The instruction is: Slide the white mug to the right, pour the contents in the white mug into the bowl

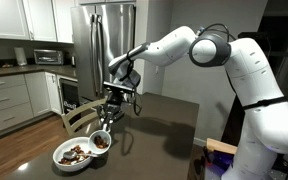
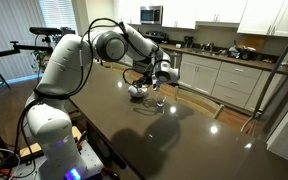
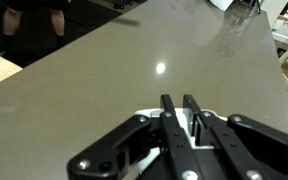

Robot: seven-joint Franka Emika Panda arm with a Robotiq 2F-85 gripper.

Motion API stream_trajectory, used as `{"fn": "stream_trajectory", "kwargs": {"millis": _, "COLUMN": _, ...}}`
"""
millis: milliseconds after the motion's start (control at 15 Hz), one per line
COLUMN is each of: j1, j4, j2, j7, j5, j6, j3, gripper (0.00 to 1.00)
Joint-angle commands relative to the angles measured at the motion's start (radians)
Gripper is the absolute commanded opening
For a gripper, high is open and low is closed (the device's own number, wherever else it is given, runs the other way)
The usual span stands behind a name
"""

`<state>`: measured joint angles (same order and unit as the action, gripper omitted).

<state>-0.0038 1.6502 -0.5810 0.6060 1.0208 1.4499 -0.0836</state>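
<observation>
White mug [image 1: 101,141] tilted beside bowl [image 1: 56,153], pincer [image 3: 178,101] clenched on it (mug mostly hidden in wrist view).

Dim, grainy frames; glare spots the table [image 3: 104,90].

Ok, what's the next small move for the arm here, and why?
Probably roll the wrist a bit further toward the bowl: the gripper is shut on the white mug, which hangs tipped beside the bowl's rim, brown contents visible inside it.
</observation>
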Motion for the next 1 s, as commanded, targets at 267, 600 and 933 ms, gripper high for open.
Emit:
{"fn": "stream_trajectory", "kwargs": {"millis": 267, "j1": 0.008, "j4": -0.025, "j2": 0.010, "j7": -0.023, "j5": -0.027, "j6": 0.023, "j3": 0.011, "gripper": 0.07}}
{"fn": "stream_trajectory", "kwargs": {"millis": 600, "j1": 0.010, "j4": -0.040, "j2": 0.017, "j7": -0.033, "j5": -0.042, "j6": 0.036, "j3": 0.012, "gripper": 0.07}}
{"fn": "stream_trajectory", "kwargs": {"millis": 933, "j1": 0.020, "j4": -0.052, "j2": 0.025, "j7": -0.061, "j5": -0.074, "j6": 0.066, "j3": 0.022, "gripper": 0.07}}
